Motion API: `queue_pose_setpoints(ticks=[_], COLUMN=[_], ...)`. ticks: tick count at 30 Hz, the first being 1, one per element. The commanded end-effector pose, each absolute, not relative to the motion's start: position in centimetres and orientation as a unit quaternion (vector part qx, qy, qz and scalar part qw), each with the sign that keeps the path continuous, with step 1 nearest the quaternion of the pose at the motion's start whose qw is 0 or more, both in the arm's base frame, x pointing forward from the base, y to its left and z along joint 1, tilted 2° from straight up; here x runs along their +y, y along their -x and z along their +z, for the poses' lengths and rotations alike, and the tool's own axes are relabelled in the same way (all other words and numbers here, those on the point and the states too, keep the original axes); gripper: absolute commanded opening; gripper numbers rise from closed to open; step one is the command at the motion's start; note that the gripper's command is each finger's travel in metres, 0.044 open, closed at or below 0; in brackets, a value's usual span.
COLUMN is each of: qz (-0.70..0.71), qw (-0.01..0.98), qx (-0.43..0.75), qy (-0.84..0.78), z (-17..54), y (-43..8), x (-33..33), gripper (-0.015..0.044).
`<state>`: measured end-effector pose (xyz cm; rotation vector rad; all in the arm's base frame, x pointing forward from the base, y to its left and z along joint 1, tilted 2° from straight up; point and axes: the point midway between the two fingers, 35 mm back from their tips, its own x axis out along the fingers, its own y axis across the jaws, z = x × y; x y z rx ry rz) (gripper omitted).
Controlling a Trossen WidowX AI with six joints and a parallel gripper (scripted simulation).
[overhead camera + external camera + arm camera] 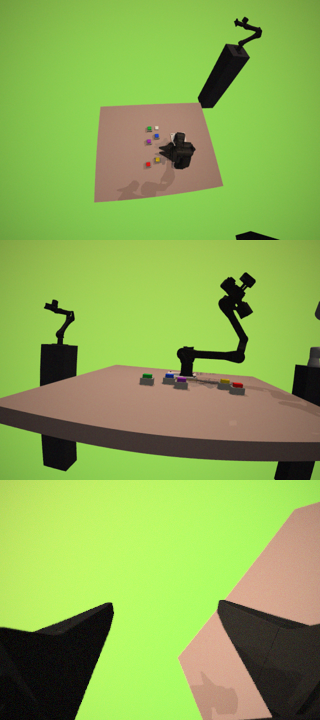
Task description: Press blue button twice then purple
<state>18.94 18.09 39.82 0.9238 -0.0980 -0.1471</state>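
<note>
No readable brand, label or writing on any surface; no containers in sight, only five push-buttons on grey bases and one small white block (156,127) on the tan table (121,178). Blue button (156,135) set near the table's middle, just below the white block and right of the green button (149,128). Purple button (148,141) just below and left of the blue. Yellow button (157,159) and red button (148,164) grouped further along, well apart from the first three. Gripper (161,151) raised high above the table on the folded arm (214,355), fingers spread wide and grasping nothing. From above, fingertips pointing toward the gap between the purple and yellow buttons, touching neither; blue button lying off to one side of the fingertips and far beneath them. Through the wrist camera, two dark fingers framing green backdrop and a corner of table, no button visible there
</note>
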Motion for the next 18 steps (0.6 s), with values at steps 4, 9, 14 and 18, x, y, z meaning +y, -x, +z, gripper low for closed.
queue_pose_setpoints(ticks=[4,9,14,18], qz=[0.04,0.177,0.236,0.253], qw=[0.791,0.487,0.199,-0.023], qx=[-0.05,-0.026,0.001,0.016], qy=[-0.609,-0.855,-0.951,-0.967], z=[44.0,50.3,53.3,54.1], y=[-16.5,-13.3,-12.3,-12.7], x=[17.1,12.5,6.6,1.5], gripper=[0.04,0.04,0.04,0.04])
